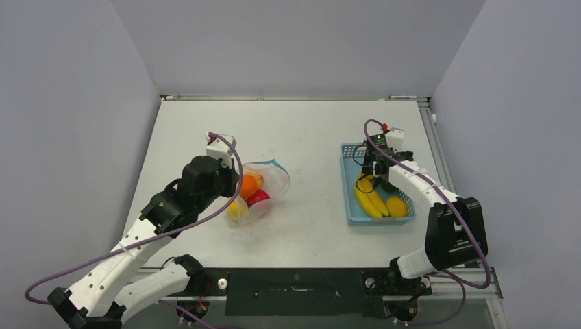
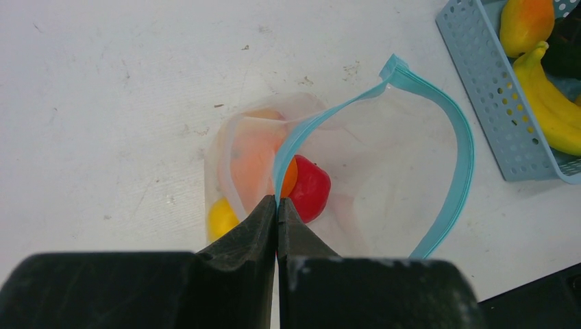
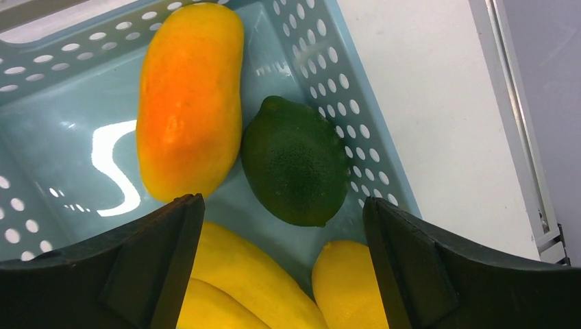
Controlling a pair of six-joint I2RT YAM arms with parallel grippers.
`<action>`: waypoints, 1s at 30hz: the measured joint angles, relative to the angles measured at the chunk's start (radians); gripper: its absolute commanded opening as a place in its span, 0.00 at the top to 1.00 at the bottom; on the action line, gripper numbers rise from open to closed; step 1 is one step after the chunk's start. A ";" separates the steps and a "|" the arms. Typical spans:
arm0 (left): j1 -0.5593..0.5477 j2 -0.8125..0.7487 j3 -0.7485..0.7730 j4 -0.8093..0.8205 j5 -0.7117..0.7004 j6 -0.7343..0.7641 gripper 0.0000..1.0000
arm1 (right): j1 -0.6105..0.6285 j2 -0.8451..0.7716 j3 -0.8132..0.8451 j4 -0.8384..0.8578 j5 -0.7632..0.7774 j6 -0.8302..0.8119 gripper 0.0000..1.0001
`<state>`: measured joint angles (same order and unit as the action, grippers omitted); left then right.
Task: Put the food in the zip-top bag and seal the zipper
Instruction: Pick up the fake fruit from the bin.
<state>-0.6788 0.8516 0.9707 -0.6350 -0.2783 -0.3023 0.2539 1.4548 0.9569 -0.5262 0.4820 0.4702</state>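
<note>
The right gripper (image 3: 282,205), spread wide, hangs over the lime (image 3: 294,161); closing off-centre could squirt it against the neighbouring mango (image 3: 188,103). The left gripper (image 2: 277,205) is clenched on the zipper (image 2: 438,116).

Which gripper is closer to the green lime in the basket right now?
Right. The right gripper hangs open just over the lime in the basket; the left gripper is far off at the bag, shut on its zipper.
</note>
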 measured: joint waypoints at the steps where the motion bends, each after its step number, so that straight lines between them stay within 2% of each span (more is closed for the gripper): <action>1: 0.000 0.000 0.000 0.001 0.003 0.000 1.00 | -0.005 0.007 0.000 0.000 0.000 -0.001 0.12; 23: 0.000 -0.020 -0.007 0.004 0.025 0.000 1.00 | -0.019 0.143 0.000 0.018 0.042 -0.013 0.12; 30: 0.000 -0.020 -0.009 0.005 0.025 0.000 1.00 | -0.019 0.180 0.000 0.033 0.056 -0.014 0.26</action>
<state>-0.6788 0.8318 0.9615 -0.6304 -0.2535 -0.3023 0.2352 1.6348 0.9573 -0.4934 0.5381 0.4564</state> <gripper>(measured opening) 0.004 0.806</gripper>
